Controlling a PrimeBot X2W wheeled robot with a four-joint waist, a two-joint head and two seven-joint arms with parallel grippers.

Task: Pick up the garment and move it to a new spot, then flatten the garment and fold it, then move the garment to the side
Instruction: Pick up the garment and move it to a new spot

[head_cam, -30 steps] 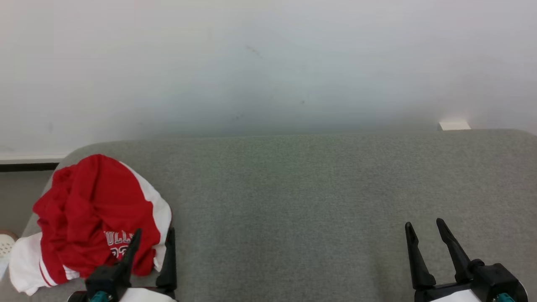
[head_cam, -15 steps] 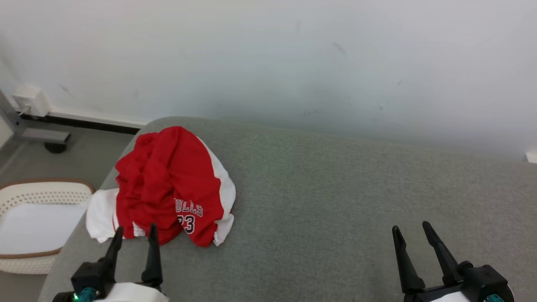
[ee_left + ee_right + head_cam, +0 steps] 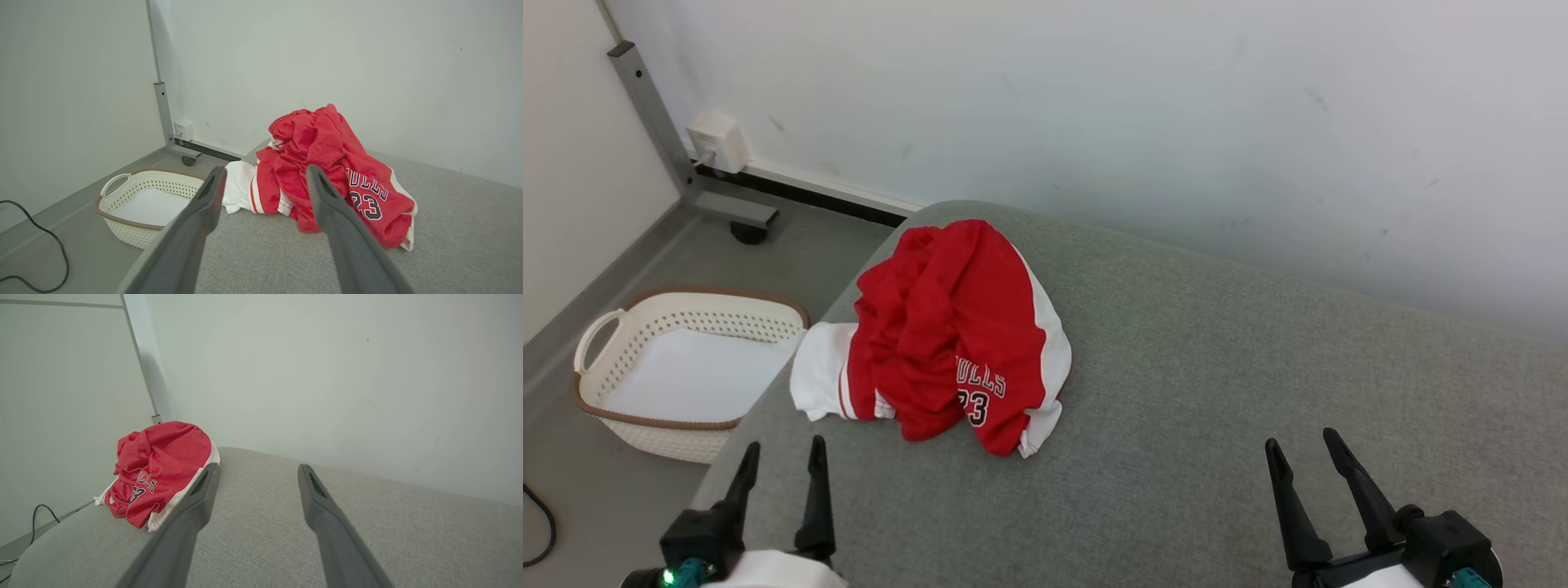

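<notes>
We see the garment (image 3: 947,327), a crumpled red-and-white jersey, heaped at the far left corner of the grey counter (image 3: 1217,392), its white part reaching the counter's left edge. Its long axis runs from far edge toward near edge, with the lettering at the near end. Bare surface spans the counter's middle and right. The left pincer (image 3: 784,445) and right pincer (image 3: 1300,439) hover at the near edge, both spread wide, holding nothing.

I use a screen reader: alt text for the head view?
A crumpled red garment lies near the left end of a grey surface. The open left gripper and open right gripper show at the bottom edge; a white basket stands on the floor at left.
</notes>
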